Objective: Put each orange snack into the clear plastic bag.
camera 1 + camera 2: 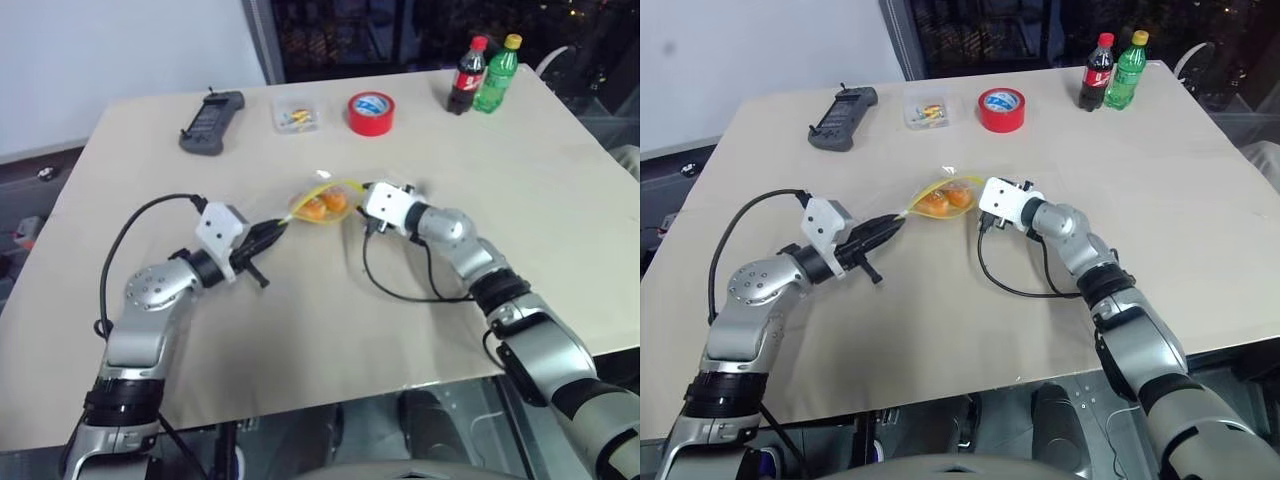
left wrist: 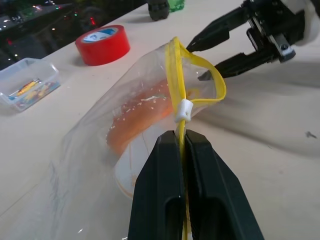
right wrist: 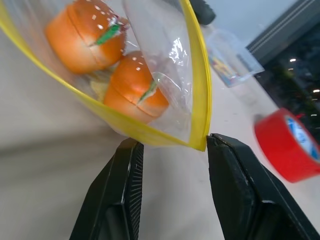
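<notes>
Both orange snacks [image 3: 102,55] already sit inside the clear plastic bag [image 2: 125,125], which lies mid-counter [image 1: 330,330] between the two arms. They are rounded and speckled, each with a small green leaf mark. The left gripper [image 2: 184,145] is clamped on the yellow seal strip, likely to steady the mouth. The right gripper [image 3: 172,145] has its jaws apart, straddling the strip's corner, probably ready to pinch it.
</notes>
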Controlling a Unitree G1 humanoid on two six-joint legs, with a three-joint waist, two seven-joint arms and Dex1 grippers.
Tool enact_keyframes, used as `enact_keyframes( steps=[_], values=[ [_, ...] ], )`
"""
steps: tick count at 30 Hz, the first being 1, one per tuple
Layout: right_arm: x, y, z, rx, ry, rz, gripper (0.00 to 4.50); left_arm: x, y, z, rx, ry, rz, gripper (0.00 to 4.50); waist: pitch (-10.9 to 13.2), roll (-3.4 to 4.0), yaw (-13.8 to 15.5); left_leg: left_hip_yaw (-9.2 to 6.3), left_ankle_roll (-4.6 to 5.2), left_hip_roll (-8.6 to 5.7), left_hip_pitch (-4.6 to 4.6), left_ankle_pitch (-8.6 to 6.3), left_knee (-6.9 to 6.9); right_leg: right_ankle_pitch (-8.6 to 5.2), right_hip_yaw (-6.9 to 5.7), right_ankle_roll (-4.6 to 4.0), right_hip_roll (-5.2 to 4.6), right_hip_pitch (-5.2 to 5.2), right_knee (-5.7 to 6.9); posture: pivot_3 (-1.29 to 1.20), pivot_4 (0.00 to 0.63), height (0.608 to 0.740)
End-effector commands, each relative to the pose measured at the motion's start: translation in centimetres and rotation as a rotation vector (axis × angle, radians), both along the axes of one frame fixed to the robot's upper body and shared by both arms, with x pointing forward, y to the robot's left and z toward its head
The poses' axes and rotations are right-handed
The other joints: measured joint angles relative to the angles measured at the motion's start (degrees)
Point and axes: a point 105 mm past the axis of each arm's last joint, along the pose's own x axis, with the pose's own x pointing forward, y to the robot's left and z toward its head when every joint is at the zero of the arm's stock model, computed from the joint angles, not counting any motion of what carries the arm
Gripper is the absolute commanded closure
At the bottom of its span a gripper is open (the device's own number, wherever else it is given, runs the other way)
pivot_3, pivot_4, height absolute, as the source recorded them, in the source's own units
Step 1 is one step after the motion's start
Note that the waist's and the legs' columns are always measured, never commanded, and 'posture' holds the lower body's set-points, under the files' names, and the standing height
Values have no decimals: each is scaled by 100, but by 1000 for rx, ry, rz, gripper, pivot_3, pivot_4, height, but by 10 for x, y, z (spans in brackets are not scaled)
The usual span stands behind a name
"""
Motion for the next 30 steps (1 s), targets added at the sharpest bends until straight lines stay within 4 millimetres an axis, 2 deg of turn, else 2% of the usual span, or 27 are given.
enact_keyframes(
  steps=[1, 14, 21, 24, 27, 30],
  values=[
    [0, 2, 24, 34, -46, 37, 2471, -8, 1, 8, 57, -57, -31, 4500, 0, 0, -1, 0, 0, 0, 0, 0, 0, 0, 0, 0, 0, 0, 0, 0, 150, 740],
    [-5, 0, 24, -40, -4, 125, 2471, -17, 11, -6, 152, -46, -66, 4500, 0, 1, 1, 1, 1, 0, 0, -1, -1, 0, 0, 0, 0, 0, 0, 0, 150, 740],
    [-16, 6, 18, -85, 1, 220, 2471, -17, 13, -9, 175, -50, -70, 4500, 0, 1, 7, 1, 1, 0, 0, -1, -1, 0, 0, 0, -1, 0, 0, 0, 150, 740],
    [-18, 7, 15, -126, -29, 240, 3190, -17, 13, -10, 177, -52, -70, 4500, 1, 1, 5, 0, 1, 0, 0, -1, -1, 0, -1, 0, -1, 0, 0, 0, 150, 740],
    [-16, 5, 17, -128, -52, 224, 4458, -14, 12, -5, 139, -57, -58, 4500, 1, 1, 5, 1, 1, 0, 0, -1, -1, 0, -1, 0, -1, -1, 0, 0, 150, 740],
    [-10, -3, 23, -152, -119, 176, 4458, -10, 9, 4, 83, -60, -52, 4500, 0, 1, 23, -1, 1, 0, 0, -1, -1, 0, -1, 0, -1, 0, 0, 0, 150, 740]
  ],
)
